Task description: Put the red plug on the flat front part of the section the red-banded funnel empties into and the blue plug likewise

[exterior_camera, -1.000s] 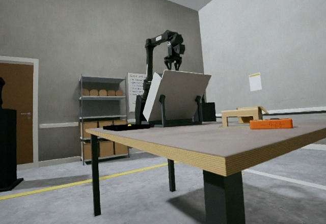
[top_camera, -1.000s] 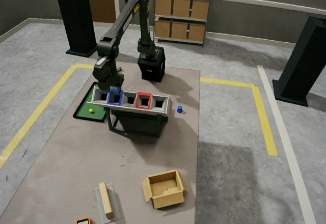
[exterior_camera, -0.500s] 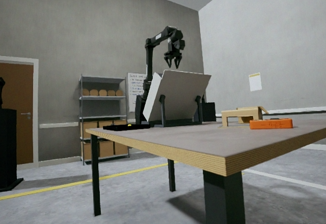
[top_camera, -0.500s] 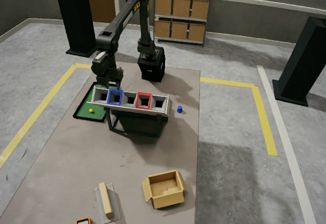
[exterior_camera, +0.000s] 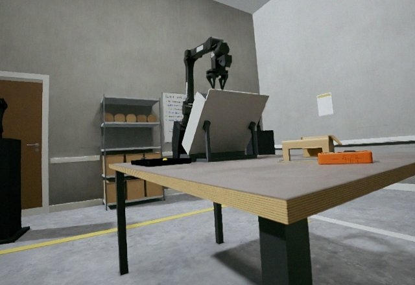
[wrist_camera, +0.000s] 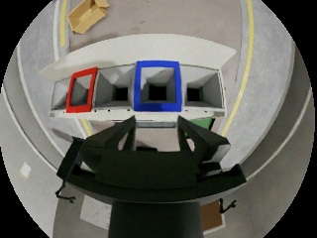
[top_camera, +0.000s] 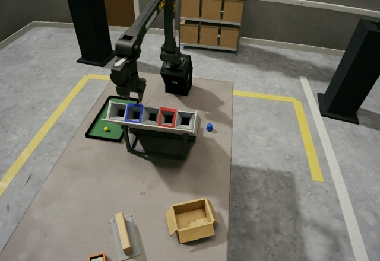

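Note:
A row of several grey funnels stands on a dark frame. The blue-banded funnel (top_camera: pixel 126 113) (wrist_camera: pixel 138 86) is second from the left in the top view. The red-banded funnel (top_camera: pixel 160 117) (wrist_camera: pixel 71 93) is fourth. My gripper (top_camera: pixel 133 98) (exterior_camera: pixel 216 83) (wrist_camera: pixel 157 119) is open and empty, a little above the back rim of the blue-banded funnel. A yellow marble (top_camera: pixel 105 128) lies in the green tray (top_camera: pixel 98 120) left of the funnels. The blue plug (top_camera: pixel 209 127) stands on the table right of the funnels. The slanted white cover (exterior_camera: pixel 231 121) hides the pipes. The red plug is not in view.
The arm's black base (top_camera: pixel 177 79) stands behind the funnels. At the table's near end are an open cardboard box (top_camera: pixel 192 219), a wooden block (top_camera: pixel 123 232) (exterior_camera: pixel 307 144) on a grey pad, and an orange device (top_camera: pixel 97 257) (exterior_camera: pixel 344 157).

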### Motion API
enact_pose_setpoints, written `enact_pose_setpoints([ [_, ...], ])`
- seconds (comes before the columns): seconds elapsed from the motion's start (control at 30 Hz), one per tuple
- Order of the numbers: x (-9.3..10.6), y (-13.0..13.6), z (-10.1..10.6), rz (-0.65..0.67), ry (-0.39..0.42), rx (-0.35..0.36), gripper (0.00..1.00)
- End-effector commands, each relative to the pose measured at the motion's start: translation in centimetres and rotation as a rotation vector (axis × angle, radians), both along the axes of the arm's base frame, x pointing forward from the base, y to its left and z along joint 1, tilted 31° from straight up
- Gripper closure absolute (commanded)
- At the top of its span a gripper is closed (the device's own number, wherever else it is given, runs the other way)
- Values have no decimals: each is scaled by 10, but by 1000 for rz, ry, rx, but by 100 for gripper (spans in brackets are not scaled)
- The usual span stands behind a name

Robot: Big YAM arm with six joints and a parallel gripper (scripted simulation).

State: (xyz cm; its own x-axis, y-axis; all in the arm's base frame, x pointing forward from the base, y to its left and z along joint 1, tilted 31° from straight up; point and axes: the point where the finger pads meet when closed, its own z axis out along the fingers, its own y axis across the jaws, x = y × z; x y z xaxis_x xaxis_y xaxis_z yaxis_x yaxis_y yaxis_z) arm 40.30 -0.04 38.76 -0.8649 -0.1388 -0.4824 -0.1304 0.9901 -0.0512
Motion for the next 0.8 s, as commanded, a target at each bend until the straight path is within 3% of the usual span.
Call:
enact_pose_setpoints([
  [0.0, -21, -7, 11, -1, -56, -5, 44],
  [0.2, -57, -12, -12, -1, -54, -5, 44],
  [0.27, -57, -12, -12, -1, -54, -5, 44],
  [0.57, -112, -20, -47, -1, -29, -4, 44],
  [0.77, -127, -22, -56, -1, -31, -4, 44],
])
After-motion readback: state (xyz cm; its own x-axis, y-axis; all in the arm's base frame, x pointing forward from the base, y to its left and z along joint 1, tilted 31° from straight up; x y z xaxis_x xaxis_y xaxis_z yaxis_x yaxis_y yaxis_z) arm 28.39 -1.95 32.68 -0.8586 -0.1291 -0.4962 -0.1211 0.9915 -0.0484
